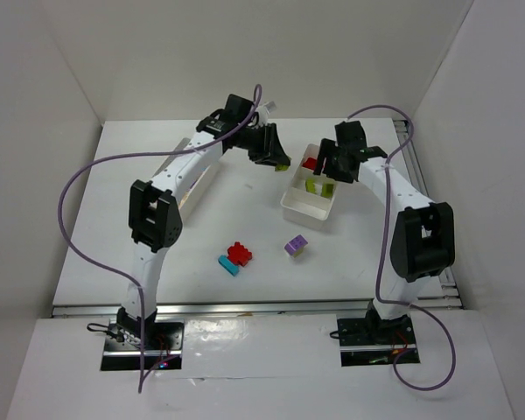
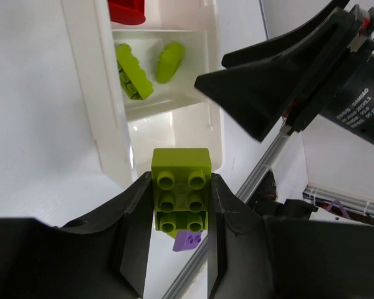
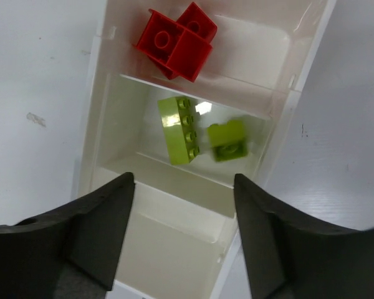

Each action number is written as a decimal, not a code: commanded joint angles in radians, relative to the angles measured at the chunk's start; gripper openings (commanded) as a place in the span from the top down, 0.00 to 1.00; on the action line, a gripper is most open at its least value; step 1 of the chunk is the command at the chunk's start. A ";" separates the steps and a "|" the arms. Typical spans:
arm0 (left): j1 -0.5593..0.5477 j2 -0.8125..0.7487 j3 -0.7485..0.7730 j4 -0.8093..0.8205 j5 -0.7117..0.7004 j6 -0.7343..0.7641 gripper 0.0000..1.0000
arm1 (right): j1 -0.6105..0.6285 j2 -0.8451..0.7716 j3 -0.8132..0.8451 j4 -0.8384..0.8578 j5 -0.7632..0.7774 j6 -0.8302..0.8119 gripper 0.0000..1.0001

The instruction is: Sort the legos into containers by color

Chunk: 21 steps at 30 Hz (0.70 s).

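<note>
My left gripper [image 2: 181,205] is shut on a lime green lego [image 2: 181,187], held in the air beside the white container [image 1: 299,206]. In the top view that gripper [image 1: 278,159] hangs just left of the tray's far end. My right gripper [image 3: 184,187] stands open above the tray [image 3: 96,124], with nothing between its fingers. Below it, the middle compartment holds two lime legos [image 3: 177,129], one of them [image 3: 229,141] blurred. Red legos [image 3: 174,42] lie in the far compartment. The near compartment [image 3: 168,249] holds nothing. A red and cyan cluster [image 1: 236,258] and a purple lego [image 1: 296,246] lie on the table.
White walls close in the table on the left, back and right. A metal rail [image 1: 245,306] runs along the near edge. Purple cables [image 1: 79,184] loop off both arms. The right gripper's black fingers [image 2: 280,81] show close by in the left wrist view.
</note>
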 commanded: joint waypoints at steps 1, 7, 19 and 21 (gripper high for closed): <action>-0.019 0.066 0.103 0.003 0.006 -0.033 1.00 | 0.009 -0.002 0.032 -0.048 0.018 -0.012 0.25; -0.040 0.156 0.177 0.073 0.044 -0.076 1.00 | -0.003 -0.106 0.018 -0.068 0.114 0.017 0.25; -0.103 0.337 0.246 0.349 0.133 -0.279 0.88 | -0.156 -0.424 -0.132 -0.042 0.200 0.051 0.26; -0.112 0.350 0.257 0.372 0.133 -0.299 0.76 | -0.168 -0.434 -0.132 -0.054 0.200 0.042 0.26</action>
